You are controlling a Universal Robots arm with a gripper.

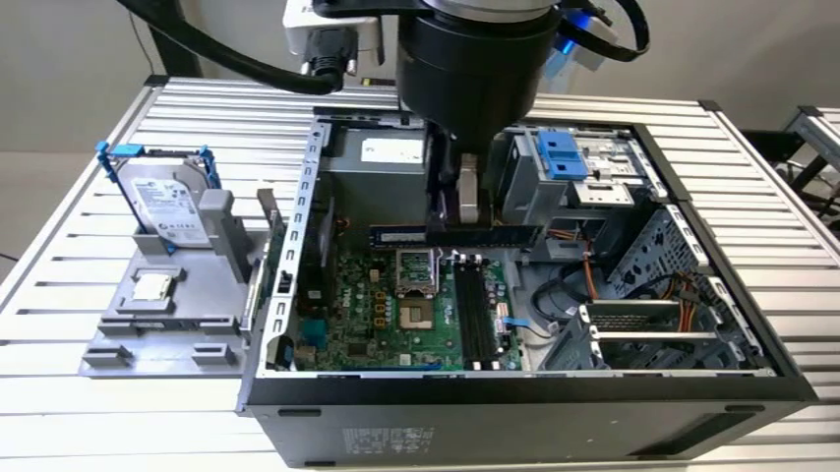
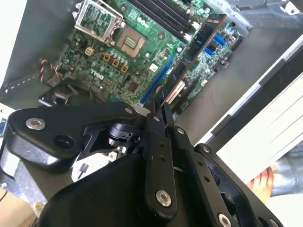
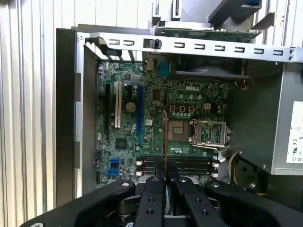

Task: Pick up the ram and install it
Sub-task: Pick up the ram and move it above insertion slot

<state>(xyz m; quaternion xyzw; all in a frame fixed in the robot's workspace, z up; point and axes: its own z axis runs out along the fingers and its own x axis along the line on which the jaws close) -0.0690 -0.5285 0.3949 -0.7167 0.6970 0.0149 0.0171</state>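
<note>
One pincer (image 1: 467,218) clamping ram (image 1: 401,234), middle hidden

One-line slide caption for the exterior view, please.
Gripper shut on the ram, holding it above the motherboard, crosswise to the black slots, over the open case.

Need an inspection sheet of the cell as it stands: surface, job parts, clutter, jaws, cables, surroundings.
Surface: slatted metal table, carrying the open computer case.
Job's things: ram held above the motherboard, crosswise to the black slots, not seated.
Clutter: hard drive upright in a grey fixture, at the exterior view's left.
Grippers: gripper over the motherboard, jaws shut on the ram.
Cables: orange wires inside the case; black hose along the arm.
Surroundings: another slatted frame at the exterior view's right.
</note>
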